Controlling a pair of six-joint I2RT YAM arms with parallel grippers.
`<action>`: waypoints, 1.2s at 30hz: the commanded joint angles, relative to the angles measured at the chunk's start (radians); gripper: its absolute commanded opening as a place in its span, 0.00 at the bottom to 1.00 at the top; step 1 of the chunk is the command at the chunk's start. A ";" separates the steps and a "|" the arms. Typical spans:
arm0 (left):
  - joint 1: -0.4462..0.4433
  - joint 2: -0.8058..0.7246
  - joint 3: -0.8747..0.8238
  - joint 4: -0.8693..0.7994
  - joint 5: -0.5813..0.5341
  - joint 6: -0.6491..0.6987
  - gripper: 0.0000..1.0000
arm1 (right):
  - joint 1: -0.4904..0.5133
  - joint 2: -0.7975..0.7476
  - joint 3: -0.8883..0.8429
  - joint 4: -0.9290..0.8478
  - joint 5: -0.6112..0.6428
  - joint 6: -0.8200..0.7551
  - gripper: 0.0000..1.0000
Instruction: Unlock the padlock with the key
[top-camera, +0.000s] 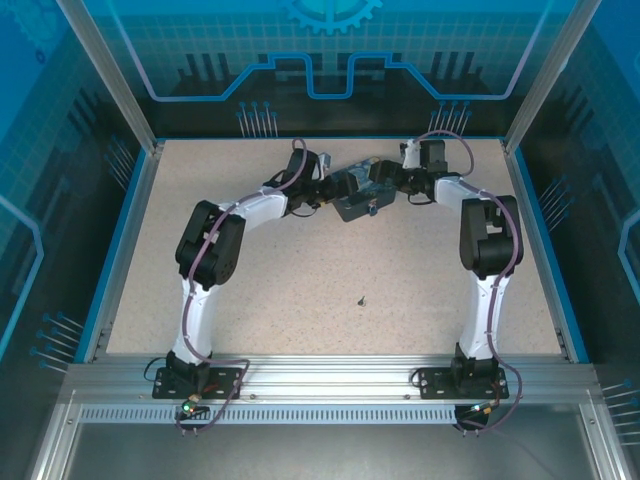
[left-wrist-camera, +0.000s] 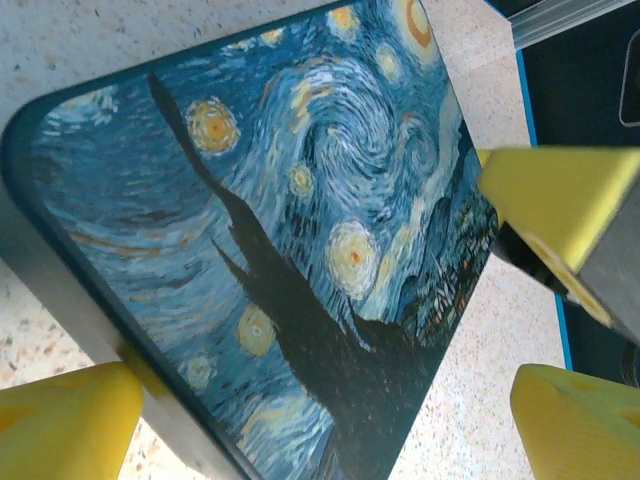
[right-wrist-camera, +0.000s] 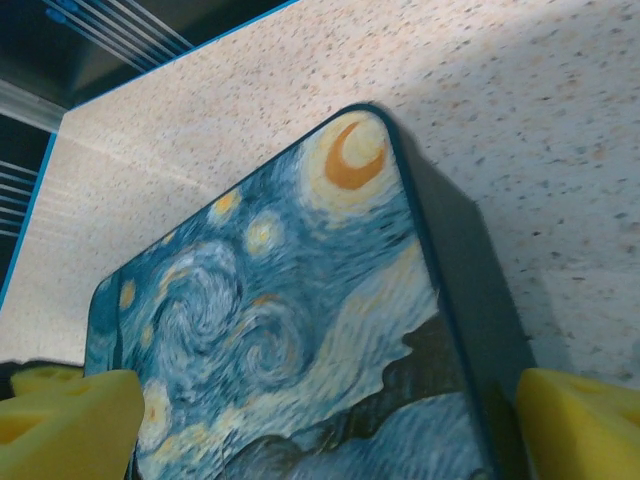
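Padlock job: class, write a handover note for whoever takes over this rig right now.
Left gripper: open, astride the box.
Right gripper: open, astride the same box.
Key: likely the dark speck lying on the table, apart from the box, untouched.
Padlock: perhaps the pale bit on the box's near side; too small to tell.
Done: nothing yet.
To do: fetch key, unlock padlock.
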 joint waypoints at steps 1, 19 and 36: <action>0.003 0.033 0.055 -0.072 0.010 0.030 0.96 | 0.033 -0.038 -0.037 -0.005 -0.076 -0.026 0.95; 0.026 -0.210 -0.251 -0.044 -0.003 0.112 0.95 | 0.240 -0.363 -0.464 0.134 -0.028 0.000 0.96; 0.026 -0.533 -0.659 0.014 -0.029 0.079 0.97 | 0.515 -0.566 -0.680 0.086 0.159 0.103 0.98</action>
